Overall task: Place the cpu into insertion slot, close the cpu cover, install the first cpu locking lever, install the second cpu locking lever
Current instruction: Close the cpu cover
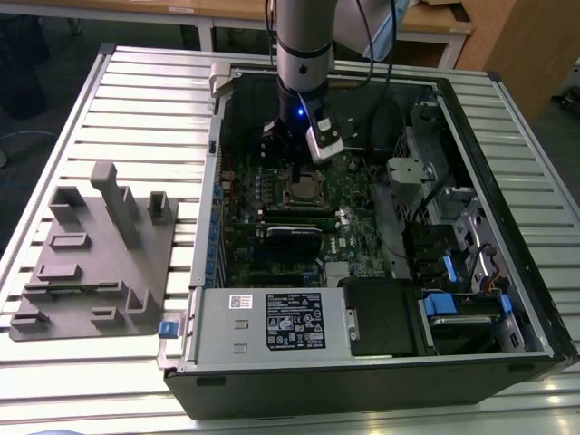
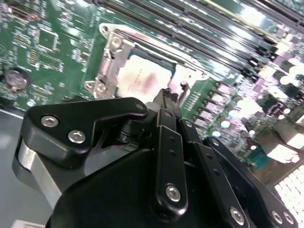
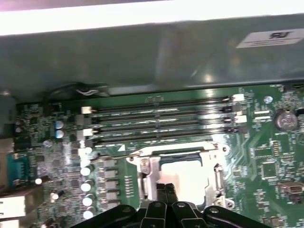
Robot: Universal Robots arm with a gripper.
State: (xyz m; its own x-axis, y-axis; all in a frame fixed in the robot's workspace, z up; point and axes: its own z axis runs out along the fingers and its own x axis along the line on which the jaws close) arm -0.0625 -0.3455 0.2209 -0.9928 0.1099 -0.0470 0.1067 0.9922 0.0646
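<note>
Hovering just above the cpu (image 2: pixel 141 81), the gripper (image 2: pixel 168 95) seems pressed together.

Dull silvery-grey on the cpu (image 2: pixel 142 80), deep green across the circuit board (image 2: pixel 52 52) — black on the gripper (image 2: pixel 168 97). Pale silver, ribbed in parallel stripes, on the table (image 1: pixel 145 109); flat grey on the fixture block (image 1: pixel 91 263).

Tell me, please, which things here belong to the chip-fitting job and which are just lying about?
Job in hand:
chip
metal cover lying over it
gripper right by them

Just lying about:
grey stand on the table
memory slots
power supply
</note>
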